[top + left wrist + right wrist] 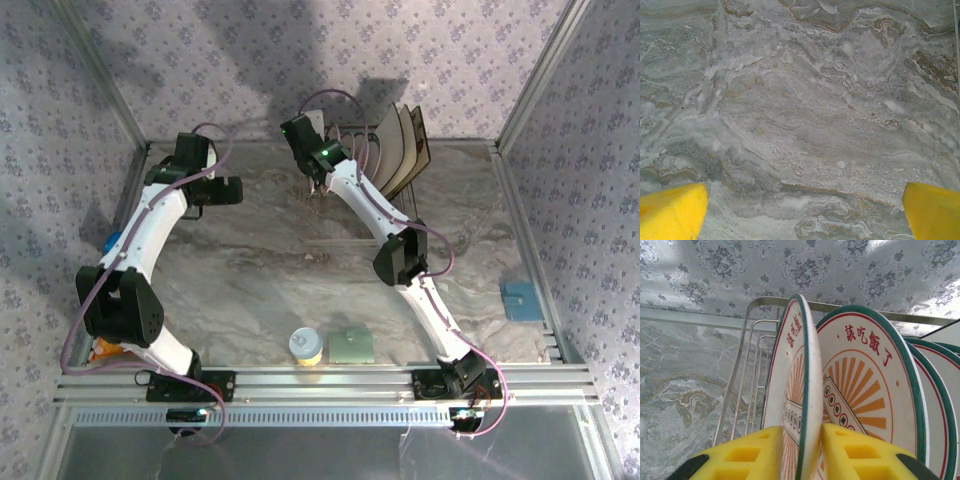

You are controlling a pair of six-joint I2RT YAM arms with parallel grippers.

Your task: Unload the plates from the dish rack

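While the right pincer (807,442) is clamping the rim of the foremost round plate (802,355), that plate is standing upright between the wires of the dish rack (745,370), with more round plates (875,385) lining up just behind it. Well to the left of the dish rack, the left pincer (802,210) is hanging wide open above the table (800,100).
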